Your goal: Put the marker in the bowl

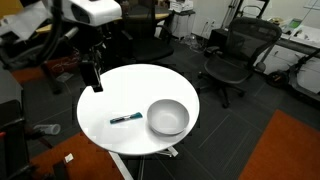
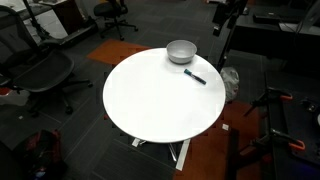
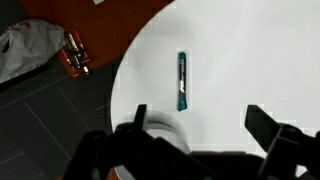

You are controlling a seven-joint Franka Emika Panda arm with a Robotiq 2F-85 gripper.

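Even, diffuse room light from overhead; shadows soft throughout. White counter (image 1: 130,95) bright, near washed out in both exterior views, surface detail lost; floor around it dark by contrast. Bowl (image 1: 167,117) shows a soft highlight inside and a faint shadow at its base. All pictures low-resolution and soft. Wrist view: gripper (image 3: 200,125) in foreground dark, blurred, out of focus; marker (image 3: 183,81) fairly sharp against the pale counter.
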